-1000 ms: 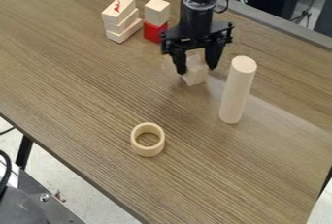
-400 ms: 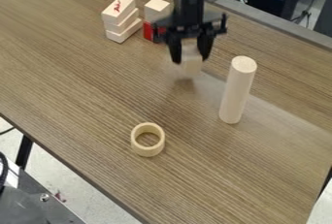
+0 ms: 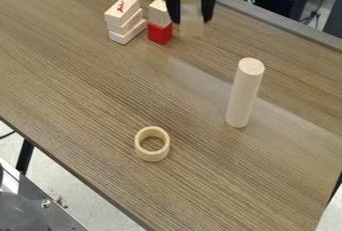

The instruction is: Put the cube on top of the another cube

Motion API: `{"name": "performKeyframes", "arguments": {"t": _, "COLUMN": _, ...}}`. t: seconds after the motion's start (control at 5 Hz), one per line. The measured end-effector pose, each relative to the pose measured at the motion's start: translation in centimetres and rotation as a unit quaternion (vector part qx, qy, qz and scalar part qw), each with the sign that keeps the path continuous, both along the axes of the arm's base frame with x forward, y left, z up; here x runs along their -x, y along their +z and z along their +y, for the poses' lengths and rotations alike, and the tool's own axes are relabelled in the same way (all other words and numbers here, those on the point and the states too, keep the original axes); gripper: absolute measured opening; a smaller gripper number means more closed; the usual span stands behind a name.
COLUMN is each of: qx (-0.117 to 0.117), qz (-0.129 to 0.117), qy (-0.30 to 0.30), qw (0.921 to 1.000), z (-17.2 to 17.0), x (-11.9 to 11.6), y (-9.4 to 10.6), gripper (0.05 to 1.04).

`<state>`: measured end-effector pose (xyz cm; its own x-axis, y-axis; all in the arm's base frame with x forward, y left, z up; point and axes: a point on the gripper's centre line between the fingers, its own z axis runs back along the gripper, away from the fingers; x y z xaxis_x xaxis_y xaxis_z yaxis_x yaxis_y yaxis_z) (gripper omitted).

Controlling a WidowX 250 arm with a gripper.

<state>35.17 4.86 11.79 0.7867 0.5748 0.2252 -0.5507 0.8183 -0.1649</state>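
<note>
At the left, three pale wooden blocks (image 3: 125, 19) are stacked on the brown wood-grain surface (image 3: 80, 85); the approach should leave them room, since a pincer finger swung too far that way could knock them. The short pale wooden ring (image 3: 152, 144) lies well apart, nearer the camera, and needs no heed.

Next comes the likely goal: a pale wooden cube (image 3: 159, 12) sitting on a red cube (image 3: 159, 33). Bring the load in above that pale top, never sideways against it, as the pair is probably loose and would topple at a nudge. Line up faces and centres, lower slowly, and let go only once the load sits flat.

Just right of the pair, the black pincer (image 3: 191, 20) is closed on a pale block-like cube (image 3: 192, 25), which looks raised off the surface. A short shift left seems called for, high enough to clear the pair.

Farthest right, the tall pale wooden cylinder (image 3: 245, 93) stands upright, away from that path.
</note>
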Motion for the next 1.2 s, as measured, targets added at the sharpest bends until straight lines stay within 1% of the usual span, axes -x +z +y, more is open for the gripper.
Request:
{"name": "performKeyframes", "arguments": {"t": 0.2, "qx": -0.013, "qz": -0.004, "qy": -0.036, "qw": 0.9992, "z": 1.1, "x": -0.8, "y": 2.3, "gripper": 0.562}}
{"name": "performKeyframes", "arguments": {"t": 0.4, "qx": -0.012, "qz": 0.012, "qy": -0.055, "qw": 0.9983, "z": 1.6, "x": -1.4, "y": 2.0, "gripper": 0.562}}
{"name": "performKeyframes", "arguments": {"t": 0.6, "qx": -0.018, "qz": 0.010, "qy": -0.061, "qw": 0.9979, "z": 2.2, "x": -2.0, "y": 2.4, "gripper": 0.562}}
{"name": "performKeyframes", "arguments": {"t": 0.8, "qx": -0.020, "qz": 0.017, "qy": -0.075, "qw": 0.9969, "z": 2.6, "x": -2.5, "y": 2.2, "gripper": 0.562}}
{"name": "performKeyframes", "arguments": {"t": 1.0, "qx": -0.018, "qz": 0.019, "qy": -0.085, "qw": 0.9960, "z": 3.1, "x": -2.9, "y": 1.9, "gripper": 0.562}}
{"name": "performKeyframes", "arguments": {"t": 1.2, "qx": -0.022, "qz": 0.015, "qy": -0.103, "qw": 0.9943, "z": 3.7, "x": -3.4, "y": 2.2, "gripper": 0.562}}
